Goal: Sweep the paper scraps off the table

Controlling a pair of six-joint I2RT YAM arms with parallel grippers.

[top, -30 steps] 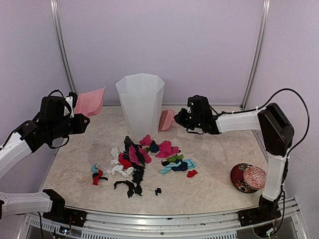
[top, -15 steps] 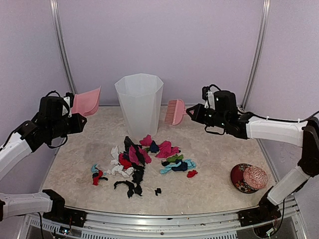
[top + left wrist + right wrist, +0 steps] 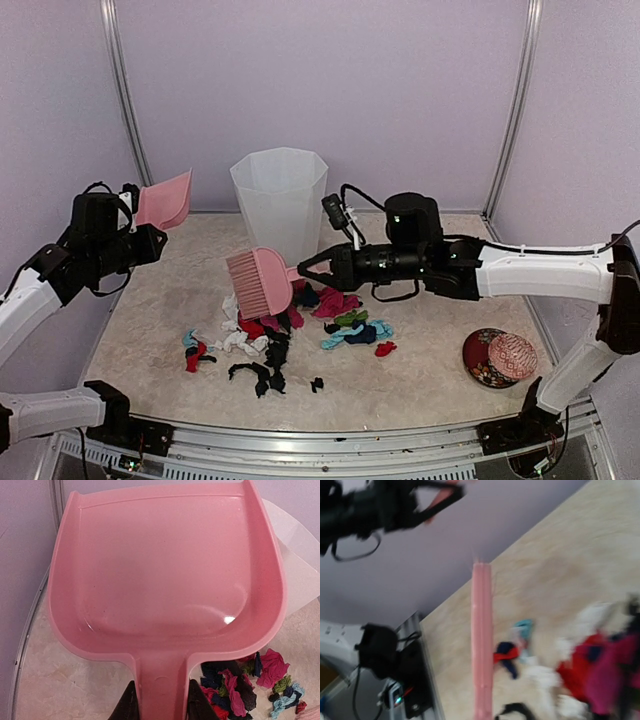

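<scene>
A glossy, scoop-shaped pink dustpan [image 3: 165, 570] is pinched by the left gripper [image 3: 162, 707]; a bristly pink brush [image 3: 260, 283] is clamped by the right gripper [image 3: 318, 266] over crinkled paper scraps [image 3: 290, 325].

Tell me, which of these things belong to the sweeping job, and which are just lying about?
For the job: paper scraps, table, pink brush, pink dustpan, and probably the white bin.
Just lying about: round red patterned dish.
</scene>
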